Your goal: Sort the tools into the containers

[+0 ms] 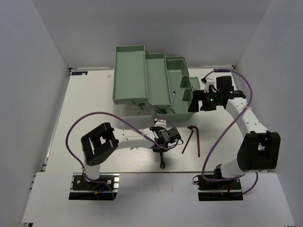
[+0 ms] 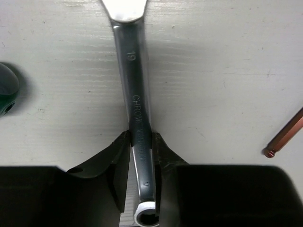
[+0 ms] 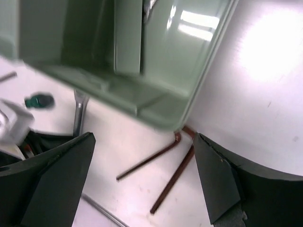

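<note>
A long silver wrench (image 2: 135,80) lies on the white table, its shaft running between my left gripper's (image 2: 141,142) fingers, which press on both of its sides. From above, that gripper (image 1: 161,148) stands over the wrench (image 1: 163,162) in front of the toolbox. A green screwdriver handle (image 2: 6,93) lies just left of it. My right gripper (image 3: 143,151) hangs open and empty beside the toolbox's mint-green tray (image 3: 156,56). Below it lie two reddish-brown hex keys (image 3: 150,163), and the top view shows them (image 1: 191,139) on the table.
The open mint-green toolbox (image 1: 130,71) spreads its stepped trays across the back middle of the table. My right gripper (image 1: 195,100) is close to its right end compartment (image 1: 177,71). A hex key tip (image 2: 285,138) lies right of the left gripper.
</note>
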`<state>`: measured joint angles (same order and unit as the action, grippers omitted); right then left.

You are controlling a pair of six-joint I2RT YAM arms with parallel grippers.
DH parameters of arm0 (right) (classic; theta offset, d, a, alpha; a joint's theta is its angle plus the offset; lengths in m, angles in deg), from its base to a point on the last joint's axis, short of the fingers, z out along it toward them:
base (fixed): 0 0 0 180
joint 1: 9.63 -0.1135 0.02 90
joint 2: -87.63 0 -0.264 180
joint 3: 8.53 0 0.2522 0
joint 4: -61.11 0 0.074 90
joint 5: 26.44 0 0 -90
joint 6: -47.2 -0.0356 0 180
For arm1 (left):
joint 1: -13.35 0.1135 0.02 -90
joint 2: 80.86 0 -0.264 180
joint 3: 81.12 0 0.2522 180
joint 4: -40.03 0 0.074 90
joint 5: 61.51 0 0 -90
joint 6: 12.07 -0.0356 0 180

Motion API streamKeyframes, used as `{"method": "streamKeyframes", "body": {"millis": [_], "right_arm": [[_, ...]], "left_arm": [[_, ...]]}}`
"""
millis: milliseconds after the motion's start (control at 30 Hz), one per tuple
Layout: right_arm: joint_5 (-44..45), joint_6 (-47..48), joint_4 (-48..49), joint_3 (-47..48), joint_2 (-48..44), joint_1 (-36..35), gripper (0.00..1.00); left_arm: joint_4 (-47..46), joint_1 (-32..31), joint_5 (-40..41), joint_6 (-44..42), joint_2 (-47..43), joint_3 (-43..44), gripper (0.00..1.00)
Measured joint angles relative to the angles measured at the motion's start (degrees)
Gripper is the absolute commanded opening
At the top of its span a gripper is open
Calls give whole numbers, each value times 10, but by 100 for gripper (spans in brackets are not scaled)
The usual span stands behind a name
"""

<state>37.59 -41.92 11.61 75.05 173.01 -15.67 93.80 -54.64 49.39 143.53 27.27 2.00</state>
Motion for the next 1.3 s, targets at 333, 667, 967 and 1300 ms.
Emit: {"method": "streamKeyframes", "body": {"millis": [333, 667, 967, 1300], "right_arm": [[-4, 72, -22, -129, -108, 37, 54], [14, 90, -33, -179, -143, 51, 56], [9, 91, -33, -190, -141, 76, 61], [-4, 98, -33, -191, -135, 82, 70]], "left_arm": [[-42, -45, 16, -25, -19, -15, 0], [-5, -51, 38, -44, -14, 1, 0], [58, -53, 45, -70, -14, 42, 0], [69, -53, 46, -92, -14, 73, 0]]}}
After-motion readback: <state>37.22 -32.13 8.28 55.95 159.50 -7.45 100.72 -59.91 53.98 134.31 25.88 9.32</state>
